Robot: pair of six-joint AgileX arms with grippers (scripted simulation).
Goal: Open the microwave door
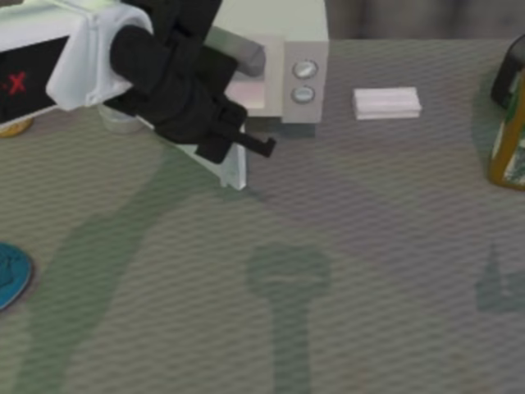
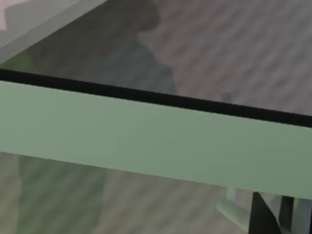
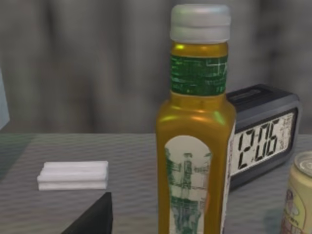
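On the table (image 1: 369, 271), left gripper (image 1: 246, 135) grips the swung-out microwave door (image 1: 234, 168).

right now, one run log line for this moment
task: open door | left end effector: at door edge | door: swung out from microwave | right arm: out of top view

microwave (image 1: 279, 74) at table rear, left of centre | flat block (image 1: 386, 103) just right of it | bottle (image 1: 509, 139) at right edge

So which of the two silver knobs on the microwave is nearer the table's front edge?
The lower knob, just below the other knob on the microwave's front panel, right of the opened door.
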